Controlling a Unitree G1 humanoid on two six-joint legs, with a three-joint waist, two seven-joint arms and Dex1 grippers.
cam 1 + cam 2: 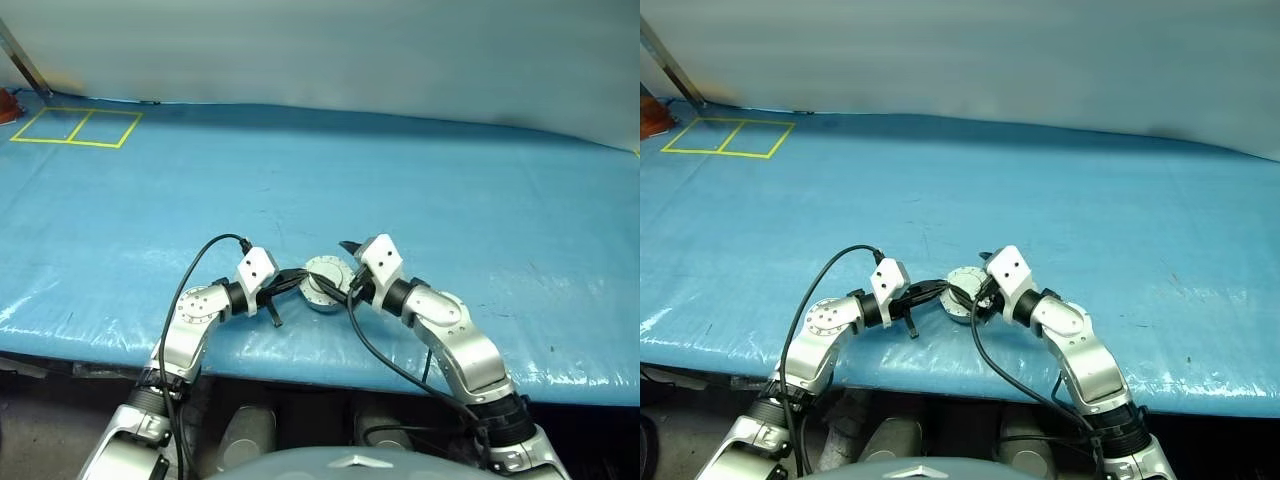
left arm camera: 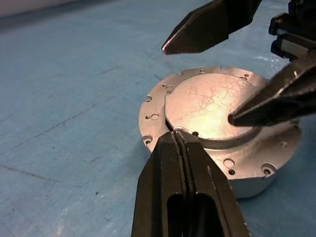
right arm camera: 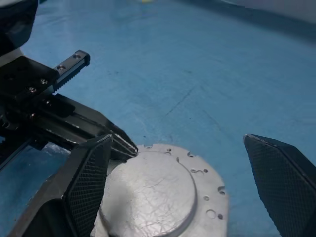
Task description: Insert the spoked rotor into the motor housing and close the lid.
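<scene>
Both arms reach forward with forearms angled inward, so the 2 tools nearly meet at the middle, each pointing slightly downward. The left tool (image 2: 180,138) has its 2 black fingers pressed together, tips meeting. The right tool (image 3: 190,163) has its 2 fingers spread wide apart.

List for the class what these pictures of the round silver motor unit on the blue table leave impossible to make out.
- Spoked rotor: whether it sits inside; the closed round silver lid covers the interior in both wrist views.
- Round silver motor housing: its underside, against the table.
- Lid hinge: under the shut left gripper.
</scene>
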